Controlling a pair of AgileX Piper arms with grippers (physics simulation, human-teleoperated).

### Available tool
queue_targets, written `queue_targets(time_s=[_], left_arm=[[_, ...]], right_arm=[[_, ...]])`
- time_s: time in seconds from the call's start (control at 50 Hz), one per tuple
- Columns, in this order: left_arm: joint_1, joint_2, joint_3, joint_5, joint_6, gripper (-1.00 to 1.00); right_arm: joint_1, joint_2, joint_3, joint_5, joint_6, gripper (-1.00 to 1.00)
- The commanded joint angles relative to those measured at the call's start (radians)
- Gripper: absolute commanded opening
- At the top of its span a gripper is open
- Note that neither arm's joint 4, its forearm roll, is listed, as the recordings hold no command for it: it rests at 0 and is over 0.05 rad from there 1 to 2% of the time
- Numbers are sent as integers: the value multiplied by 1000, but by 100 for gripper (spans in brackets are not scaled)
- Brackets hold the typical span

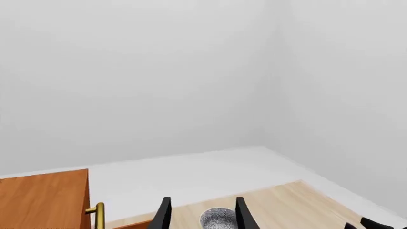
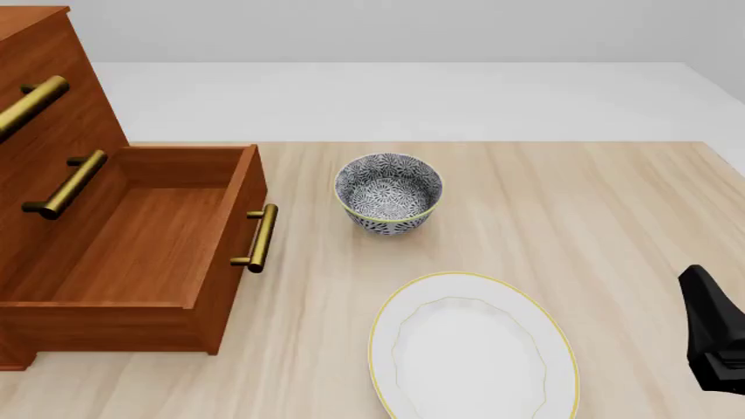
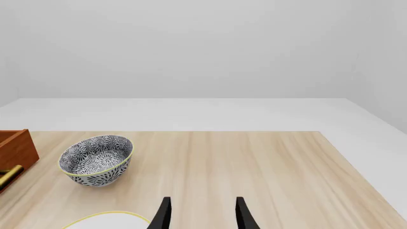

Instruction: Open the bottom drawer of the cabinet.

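A pale wooden surface [image 2: 559, 201] carries the cabinet [image 2: 47, 105] at its left edge. The bottom drawer [image 2: 140, 236] stands pulled out. It looks rigid and heavy; grip the brass handle [image 2: 258, 237]. Left end effector [image 1: 202, 212] and right end effector [image 3: 202, 212] are both released, empty.

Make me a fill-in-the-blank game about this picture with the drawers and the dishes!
1. The bottom drawer of the reddish-brown wooden cabinet is pulled ____.
2. Inside, that drawer holds ____.
3. The round blue-and-white patterned bowl sits between the drawer and the table's ____ edge.
4. The white oval plate with a yellow rim lies ____ the camera than the bowl.

Missing words: open; nothing; right; nearer
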Motion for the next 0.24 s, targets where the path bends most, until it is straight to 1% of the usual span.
queue_targets(time_s=[0.02, 0.1, 0.18, 0.24], left_arm=[[17, -49, 7, 12, -21, 100], [37, -68, 2, 27, -19, 100], [38, -86, -22, 49, -7, 100], [42, -100, -20, 59, -3, 100]], right_arm=[[0, 0, 0, 0, 0, 100], [0, 0, 0, 0, 0, 100], [0, 0, 0, 0, 0, 100], [0, 0, 0, 0, 0, 100]])
